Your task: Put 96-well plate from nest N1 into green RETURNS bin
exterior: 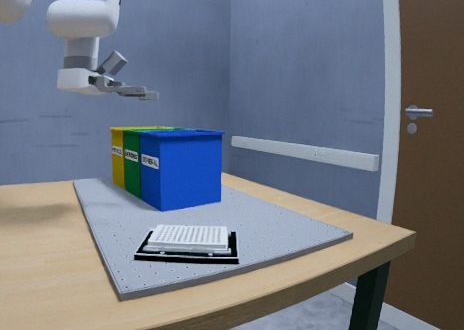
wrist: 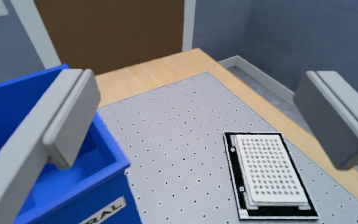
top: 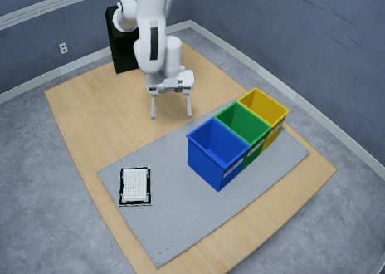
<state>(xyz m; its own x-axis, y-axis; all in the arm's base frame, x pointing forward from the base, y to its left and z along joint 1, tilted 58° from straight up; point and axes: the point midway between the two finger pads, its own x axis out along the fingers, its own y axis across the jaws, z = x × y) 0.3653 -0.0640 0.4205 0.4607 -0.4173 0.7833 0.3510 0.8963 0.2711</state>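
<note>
The white 96-well plate point(top: 135, 184) point(exterior: 189, 236) point(wrist: 270, 167) sits in the black plate nest point(top: 120, 201) point(exterior: 145, 256) point(wrist: 236, 176) on the grey board. My gripper point(top: 171, 114) point(exterior: 150, 96) point(wrist: 202, 120) is open with nothing between its fingers, high above the table and behind the bins, well away from the plate. The green bin point(top: 251, 132) point(exterior: 132, 168) stands upright in the middle of the three. Its label shows only small in the top and exterior views, and the wrist view does not show this bin.
The blue bin point(top: 202, 161) point(exterior: 190, 169) point(wrist: 78, 193) stands upright on the plate's side of the green bin. The yellow bin point(top: 272, 139) point(exterior: 117, 164) stands upright on the other side. The three bins are close together in a row on the grey perforated board point(top: 174, 230) point(exterior: 300, 242) point(wrist: 170, 125).
</note>
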